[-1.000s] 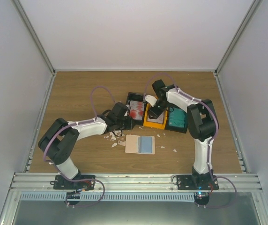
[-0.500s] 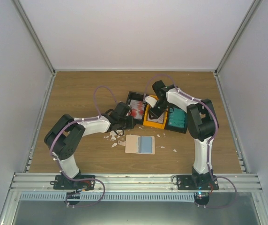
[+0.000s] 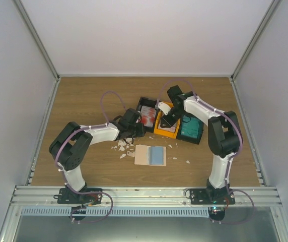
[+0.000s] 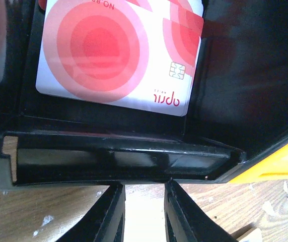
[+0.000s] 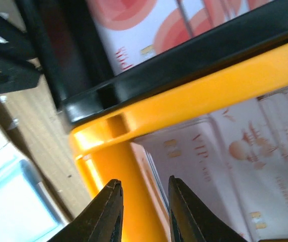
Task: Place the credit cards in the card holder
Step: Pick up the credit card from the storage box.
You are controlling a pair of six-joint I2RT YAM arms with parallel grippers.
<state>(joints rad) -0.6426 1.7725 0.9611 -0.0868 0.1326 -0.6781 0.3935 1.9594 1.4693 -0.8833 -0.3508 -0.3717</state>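
The card holder lies open on the table with a light blue card on its right half. White cards with red round marks lie in the black bin. Pale grey-beige cards lie stacked in the orange bin. My left gripper is open and empty, its tips at the black bin's near wall. My right gripper is open, its fingers either side of the pale stack's edge by the orange wall. In the top view the left gripper and the right gripper sit at these bins.
A dark bin with teal cards stands right of the orange bin. Small white scraps lie on the wood left of the card holder and a few to its right. The left gripper's fingers show in the right wrist view.
The left gripper has edged right toward the black bin. The right arm's elbow has swung right, while its gripper stays over the orange bin.
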